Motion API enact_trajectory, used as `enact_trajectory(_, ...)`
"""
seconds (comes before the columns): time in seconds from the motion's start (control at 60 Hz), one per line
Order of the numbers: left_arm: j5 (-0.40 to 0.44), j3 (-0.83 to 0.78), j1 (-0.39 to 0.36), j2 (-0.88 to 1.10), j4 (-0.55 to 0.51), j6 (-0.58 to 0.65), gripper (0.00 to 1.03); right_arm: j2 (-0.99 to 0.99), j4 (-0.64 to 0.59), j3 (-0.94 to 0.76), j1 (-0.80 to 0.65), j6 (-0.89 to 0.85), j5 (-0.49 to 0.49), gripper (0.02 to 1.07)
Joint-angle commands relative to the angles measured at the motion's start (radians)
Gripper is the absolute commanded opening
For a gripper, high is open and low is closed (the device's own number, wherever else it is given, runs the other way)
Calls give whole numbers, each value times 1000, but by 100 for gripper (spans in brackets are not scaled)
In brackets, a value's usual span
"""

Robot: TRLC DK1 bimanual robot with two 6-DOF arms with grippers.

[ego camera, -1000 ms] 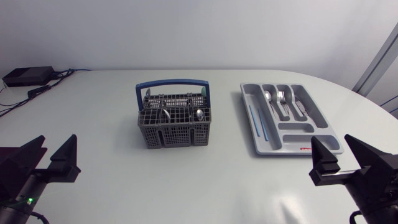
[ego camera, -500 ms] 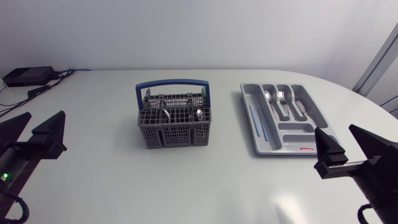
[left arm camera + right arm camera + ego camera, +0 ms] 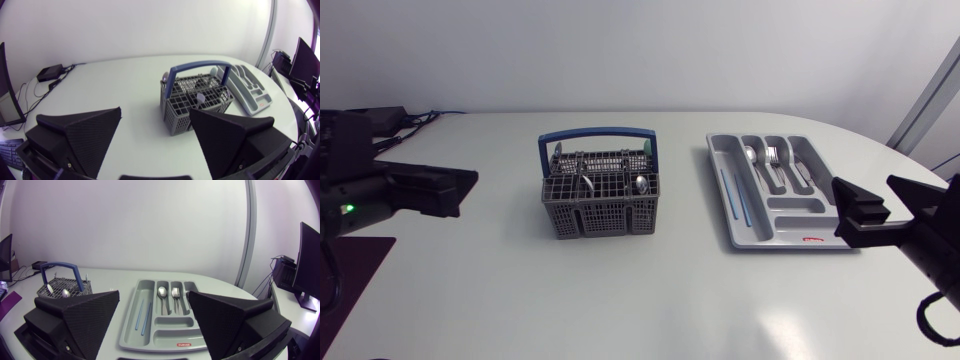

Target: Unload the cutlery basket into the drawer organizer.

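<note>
The only print is a small red label with white lettering, on the front rim of the grey drawer organizer, just below its longer crosswise compartment. In the head view it is a red fleck, too small to read.

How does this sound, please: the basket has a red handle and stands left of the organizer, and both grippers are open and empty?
Not quite: the head view shows the handle is blue, not red. The rest holds: the basket stands left of the organizer, and the left gripper and right gripper are open and empty.
</note>
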Motion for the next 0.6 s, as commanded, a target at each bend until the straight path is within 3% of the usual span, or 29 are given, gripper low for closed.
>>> enact_trajectory(0.0, -7, 67, -27, 90, -52, -24, 92, 65, -37, 53, 11, 40, 15, 102)
enact_trajectory(0.117, -4, 152, -54, 181, -140, -67, 91, 88, -47, 60, 31, 74, 20, 102)
enact_trajectory(0.367, -4, 376, -211, 424, -357, -137, 92, 90, -41, 56, 83, 109, 54, 102)
enact_trajectory(0.583, -5, 520, -280, 618, -430, -248, 90, 91, -27, 42, 86, 120, 54, 102)
